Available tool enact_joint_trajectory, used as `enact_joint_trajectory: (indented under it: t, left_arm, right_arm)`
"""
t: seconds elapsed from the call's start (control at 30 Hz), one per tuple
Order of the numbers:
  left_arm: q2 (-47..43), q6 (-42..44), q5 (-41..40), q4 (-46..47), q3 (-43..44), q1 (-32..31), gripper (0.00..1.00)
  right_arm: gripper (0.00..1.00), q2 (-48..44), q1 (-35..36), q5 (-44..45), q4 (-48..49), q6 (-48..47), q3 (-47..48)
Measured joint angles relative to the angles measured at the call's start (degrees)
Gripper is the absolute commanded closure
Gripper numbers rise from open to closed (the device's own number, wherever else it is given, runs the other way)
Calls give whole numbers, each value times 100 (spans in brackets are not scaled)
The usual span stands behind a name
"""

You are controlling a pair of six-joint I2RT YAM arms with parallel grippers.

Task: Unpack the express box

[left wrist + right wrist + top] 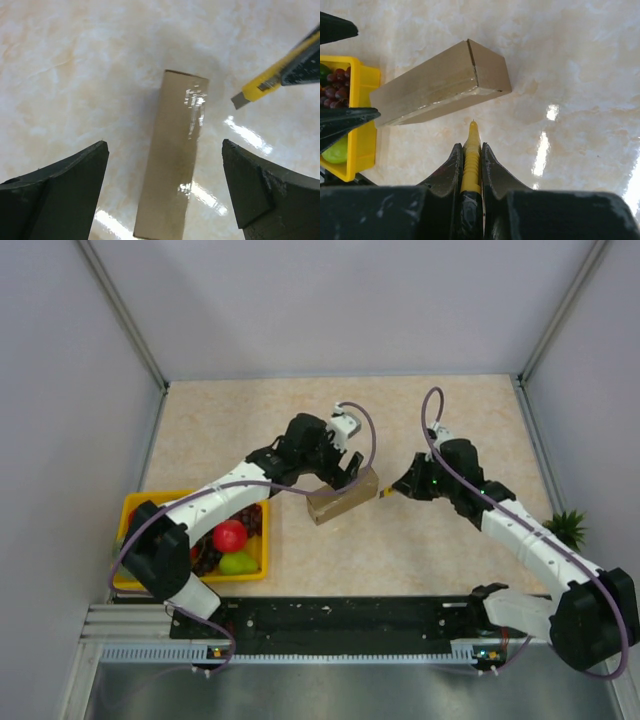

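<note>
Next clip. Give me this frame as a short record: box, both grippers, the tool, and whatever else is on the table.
express box: closed, lying on the table, shiny tape on top
left gripper: open, above the box, jaws either side, not touching
right gripper: shut on utility knife
utility knife: yellow, blade out, tip near the box but apart from it
yellow fruit tray: left of the box, holds fruit

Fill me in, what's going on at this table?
The right gripper is shut on a yellow utility knife, its blade aimed at the express box and just short of it. The left gripper hangs open above the box, touching nothing. The box lies closed, near the yellow fruit tray.
</note>
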Motion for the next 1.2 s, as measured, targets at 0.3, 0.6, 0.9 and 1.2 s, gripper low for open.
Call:
enact_joint_trajectory:
  t: [0.3,0.6,0.9,1.2]
  left_arm:
    - [-278,-1198,-1016,37,-623,1058,14]
    - [-109,-1794,-63,-205,-1272,1499,16]
    - [-79,-2090,1742,570,-2000,1480,16]
    - [-164,-1987,1794,570,-2026,1471,12]
  right_arm:
    - [100,887,304,68,780,498,-76]
    - [100,1961,339,149,1126,564,831]
    - [100,3143,579,-96,1423,501,1993]
    - [100,3545,1016,-188,1158,227,2535]
